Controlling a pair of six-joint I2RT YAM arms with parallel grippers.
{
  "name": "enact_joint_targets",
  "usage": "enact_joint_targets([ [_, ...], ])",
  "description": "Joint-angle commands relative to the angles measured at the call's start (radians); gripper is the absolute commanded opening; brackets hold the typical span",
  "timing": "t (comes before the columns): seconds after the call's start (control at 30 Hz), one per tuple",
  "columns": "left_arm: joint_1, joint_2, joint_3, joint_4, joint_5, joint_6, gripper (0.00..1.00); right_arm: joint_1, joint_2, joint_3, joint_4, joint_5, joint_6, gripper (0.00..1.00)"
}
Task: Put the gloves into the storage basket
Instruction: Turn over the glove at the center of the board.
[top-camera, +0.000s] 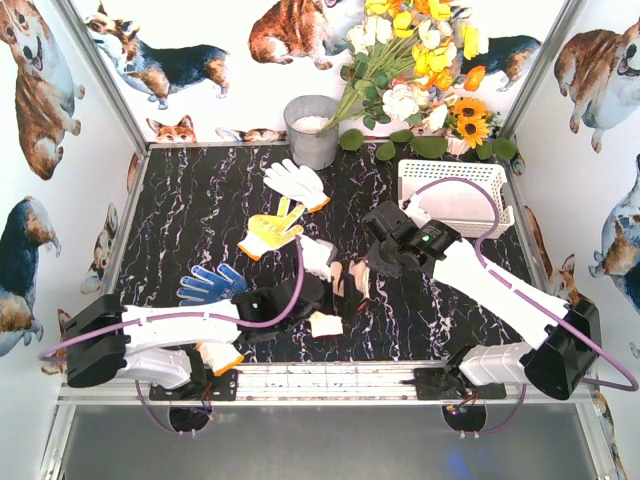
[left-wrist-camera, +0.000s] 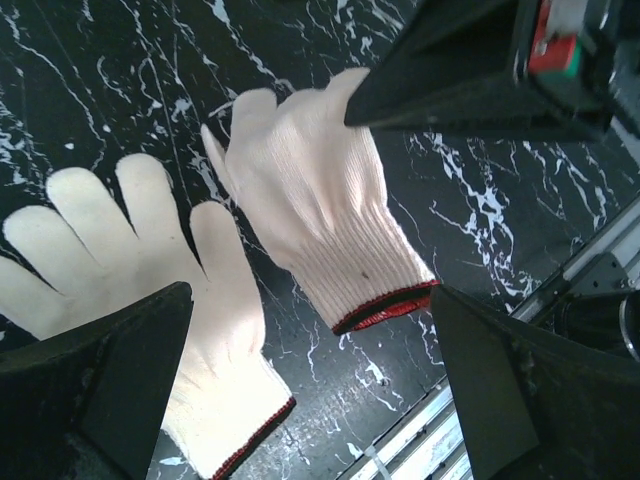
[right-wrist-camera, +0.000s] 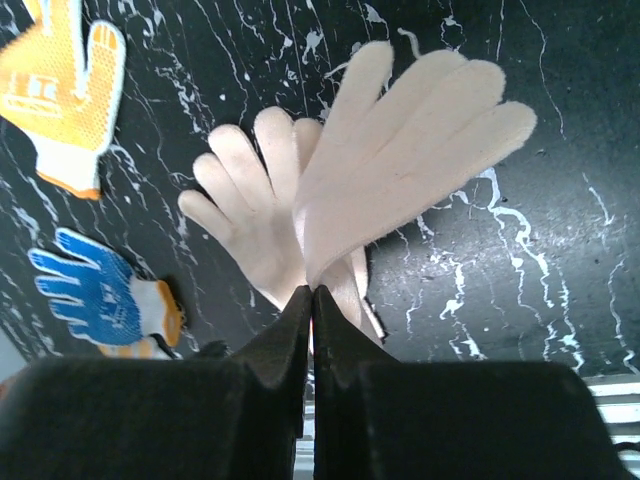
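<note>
My right gripper (right-wrist-camera: 312, 292) is shut on the edge of a beige glove (right-wrist-camera: 400, 160) and holds it above the table; in the top view that gripper (top-camera: 352, 280) is at mid-table. A second beige glove (left-wrist-camera: 130, 270) with a red-trimmed cuff lies flat beneath. My left gripper (left-wrist-camera: 310, 400) is open, well above the table, its fingers (left-wrist-camera: 100, 380) apart on either side of both cuffs and gripping nothing. On the table lie a yellow glove (top-camera: 270, 230), a blue glove (top-camera: 210, 285) and a white glove with an orange cuff (top-camera: 295, 182). The white lattice storage basket (top-camera: 455, 172) stands at the back right.
A grey metal bucket (top-camera: 312, 130) stands at the back centre with a bunch of flowers (top-camera: 420, 60) beside it. An aluminium rail (top-camera: 330, 380) runs along the near edge. Corgi-patterned walls close in the table's left, right and far sides.
</note>
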Motion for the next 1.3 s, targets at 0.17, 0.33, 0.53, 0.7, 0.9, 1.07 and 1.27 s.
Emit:
enact_joint_targets([
  [0.17, -0.070, 0.120, 0.147, 0.020, -0.104, 0.057, 1.00, 0.001, -0.042, 0.067, -0.035, 0.070, 0.197, 0.00],
  [0.33, -0.076, 0.189, 0.189, -0.030, -0.168, 0.112, 0.95, 0.001, -0.058, 0.067, -0.028, 0.071, 0.217, 0.00],
  [0.53, -0.090, 0.229, 0.233, -0.082, -0.219, 0.152, 0.69, 0.001, -0.074, 0.064, -0.027, 0.089, 0.219, 0.00],
  [0.7, -0.096, 0.245, 0.258, -0.101, -0.232, 0.165, 0.33, 0.001, -0.078, 0.055, -0.034, 0.111, 0.215, 0.00],
  [0.9, -0.099, 0.271, 0.275, -0.053, -0.137, 0.172, 0.06, 0.000, -0.084, 0.038, -0.126, 0.242, 0.213, 0.00],
  [1.07, -0.100, 0.341, 0.340, -0.017, -0.020, 0.147, 0.00, -0.002, -0.122, 0.029, -0.271, 0.400, 0.241, 0.00],
  [1.27, -0.080, 0.433, 0.369, 0.135, 0.142, 0.036, 0.00, -0.009, -0.206, 0.004, -0.300, 0.497, 0.179, 0.00],
])
